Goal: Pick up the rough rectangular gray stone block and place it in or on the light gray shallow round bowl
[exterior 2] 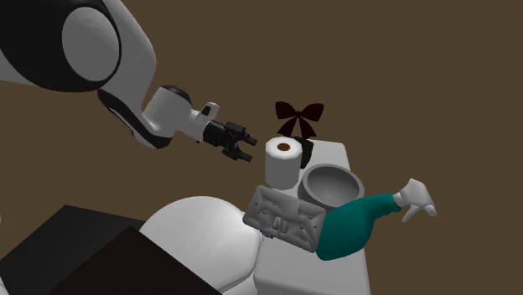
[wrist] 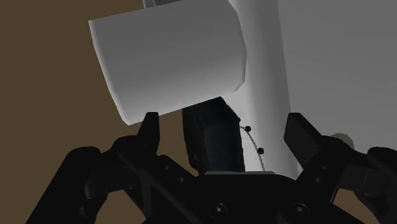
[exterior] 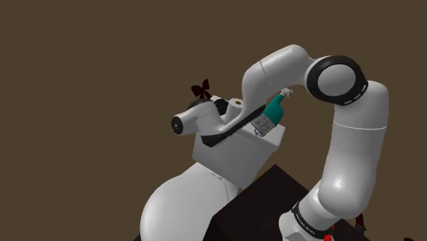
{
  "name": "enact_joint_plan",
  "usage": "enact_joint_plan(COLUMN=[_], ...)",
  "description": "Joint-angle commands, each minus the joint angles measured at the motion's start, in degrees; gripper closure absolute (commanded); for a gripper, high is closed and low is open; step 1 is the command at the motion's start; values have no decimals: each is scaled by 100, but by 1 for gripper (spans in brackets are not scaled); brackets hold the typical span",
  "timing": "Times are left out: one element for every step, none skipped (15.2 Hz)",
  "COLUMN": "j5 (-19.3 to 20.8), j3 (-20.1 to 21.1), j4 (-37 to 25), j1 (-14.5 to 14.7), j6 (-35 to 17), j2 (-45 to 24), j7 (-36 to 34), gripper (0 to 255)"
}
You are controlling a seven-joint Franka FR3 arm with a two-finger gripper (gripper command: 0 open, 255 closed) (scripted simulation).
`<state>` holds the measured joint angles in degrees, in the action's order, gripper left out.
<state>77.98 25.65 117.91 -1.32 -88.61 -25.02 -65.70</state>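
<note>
The rough grey stone block [exterior 2: 283, 219] lies on the near end of a white cabinet top [exterior 2: 335, 270], touching a teal spray bottle [exterior 2: 359, 226]. In the shoulder view the block [exterior: 263, 125] sits just below the bottle. The grey round bowl [exterior 2: 333, 184] stands right behind the block and holds nothing. My black gripper [exterior 2: 240, 145] hangs in the air off the cabinet's side, at the second exterior view's left of a white paper roll [exterior 2: 283, 161]. It is open and holds nothing. In the wrist view the gripper [wrist: 224, 132] points at the roll [wrist: 168, 63], fingers [wrist: 150, 130] apart.
A dark red ribbon bow stands at the cabinet's far end behind the roll. A big white rounded body [exterior 2: 201, 243] sits beside the cabinet, under my arm. The dark stand [exterior 2: 75, 251] is at the lower left. A brown wall lies behind.
</note>
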Motion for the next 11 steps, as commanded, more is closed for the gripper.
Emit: enact_joint_plan(j5=[633,899,910,944,980,1015,1052,1088,1125,1183,1183], j3=[-271,-421,-442,-469,-493,-517,-542,-566,-591,-630,-630], j4=[-479,-723,-738,-722,-706,-692,-680,-668,-658,-644,-644], j1=[250,377,395,360,324,287,251,215,179,123,123], j6=[494,702,709,664,619,575,531,487,443,374,374], j2=[-671,-985,-1002,-994,-988,-983,-978,-974,-971,-968,-968], j7=[-120,-143,-144,-144,-144,-144,-144,-144,-144,-143,-143], gripper=[0,0,0,0,0,0,0,0,0,0,0])
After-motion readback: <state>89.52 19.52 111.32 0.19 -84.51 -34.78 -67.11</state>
